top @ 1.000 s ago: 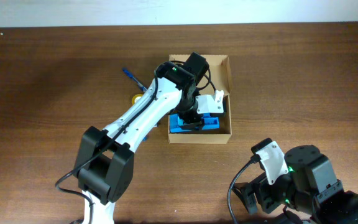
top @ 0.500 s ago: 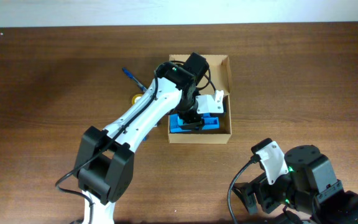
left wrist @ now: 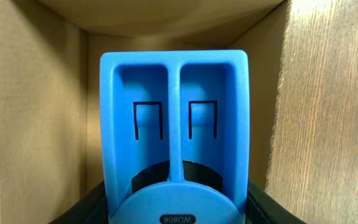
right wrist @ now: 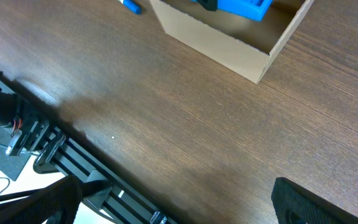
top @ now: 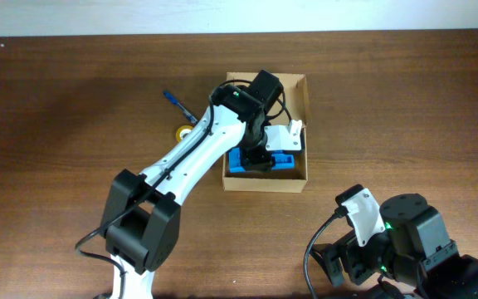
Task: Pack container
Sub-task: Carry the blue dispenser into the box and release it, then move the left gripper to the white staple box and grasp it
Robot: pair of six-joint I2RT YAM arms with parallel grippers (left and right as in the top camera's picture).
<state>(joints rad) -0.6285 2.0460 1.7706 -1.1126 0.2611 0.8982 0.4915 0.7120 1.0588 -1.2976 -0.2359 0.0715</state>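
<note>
The container [top: 301, 95] is an open tan cardboard box at the table's middle; it also shows in the right wrist view [right wrist: 229, 46]. My left gripper [top: 260, 158] reaches down into it and is shut on a blue plastic tape dispenser [top: 279, 163], held at the box's near end. In the left wrist view the dispenser [left wrist: 176, 118] fills the space between the black jaws [left wrist: 178, 214], with the box walls [left wrist: 36, 112] on both sides. My right gripper [right wrist: 179, 199] is open and empty, well above the table's front right edge.
A blue pen [top: 177, 103] and a yellow tape roll [top: 187, 132] lie on the wooden table just left of the box. The left arm passes just to the right of them. The right arm's base [top: 405, 241] sits at the front right corner.
The left gripper with the blue dispenser has shifted slightly to the right and toward the far side inside the box. The box has moved a little with it. The right arm is still.
</note>
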